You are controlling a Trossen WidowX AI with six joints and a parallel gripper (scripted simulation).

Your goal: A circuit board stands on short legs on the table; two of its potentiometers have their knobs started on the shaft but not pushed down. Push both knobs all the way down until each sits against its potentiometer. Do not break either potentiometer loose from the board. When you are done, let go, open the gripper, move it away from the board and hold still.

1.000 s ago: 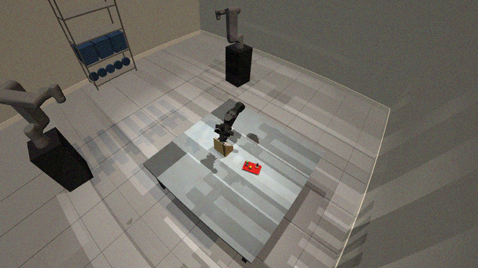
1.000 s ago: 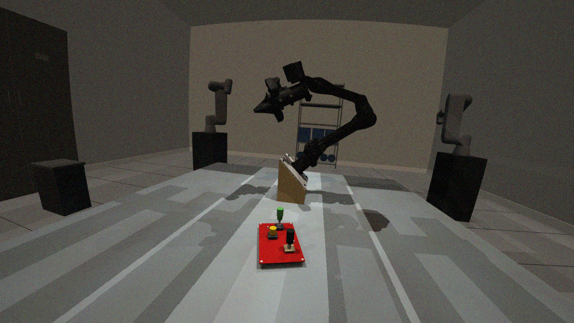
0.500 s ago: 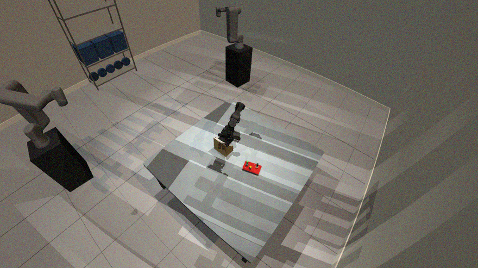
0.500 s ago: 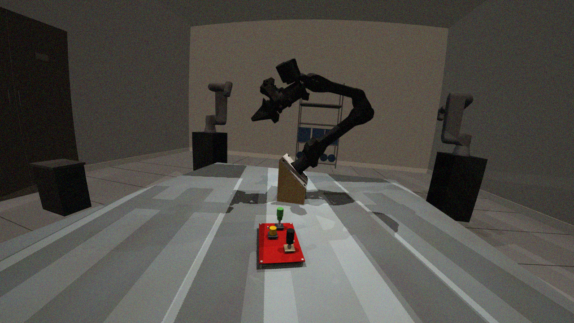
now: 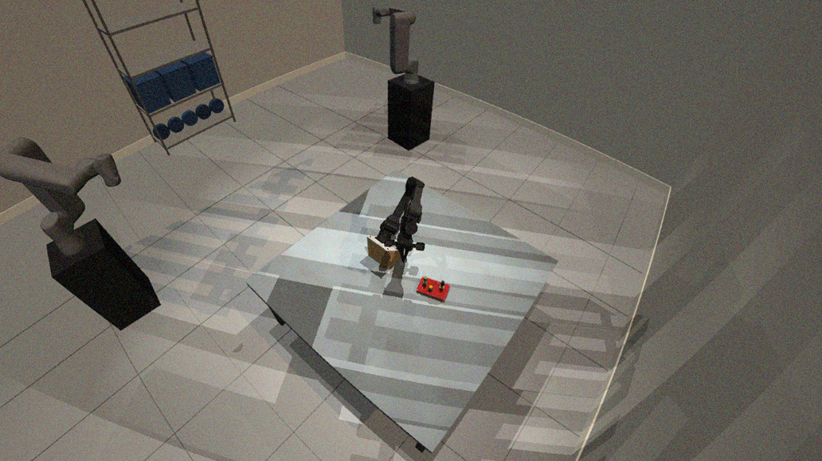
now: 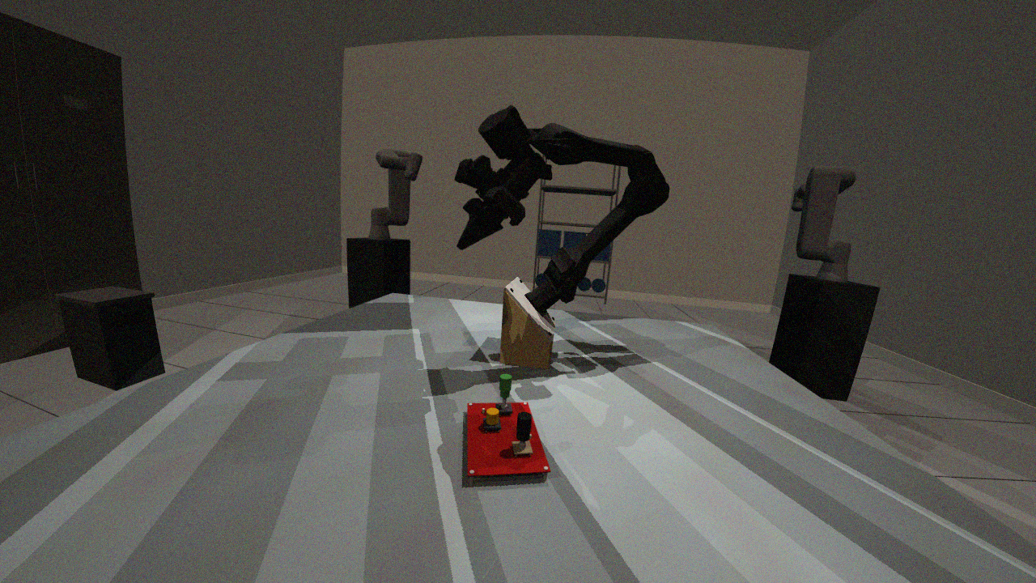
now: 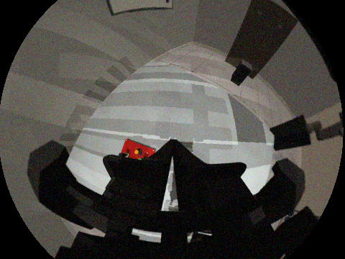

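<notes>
The counter (image 5: 446,353) (image 6: 362,507) (image 7: 162,115) carries a red circuit board (image 5: 433,290) (image 6: 499,457) (image 7: 132,145) on short legs. In the top view the board lies inward from all of the counter's edges, nearer the right corner than the left one; in the exterior view it stands between the arm's mount and the near edge.

Three knobs show on the board. The green knob (image 6: 505,385) stands high on its shaft, with bare shaft showing between it and its potentiometer, at the board's end toward the arm. The black knob (image 6: 524,426) is also raised above its potentiometer (image 6: 521,448), which has a tan base, near the opposite end. The yellow knob (image 6: 492,416) (image 7: 136,152) sits low, close to its potentiometer. Both raised knobs look upright and are not pushed down.

The tool (image 6: 461,246) (image 7: 172,142) is pressed together at its tips with nothing between them. It hangs in the air above the counter, tilted downward, well apart from the board and touching no knob. The black arm (image 5: 414,192) (image 6: 644,185) rises from a wedge-shaped wooden block (image 5: 383,255) (image 6: 524,340) and bends over toward the board's side of the counter.
</notes>
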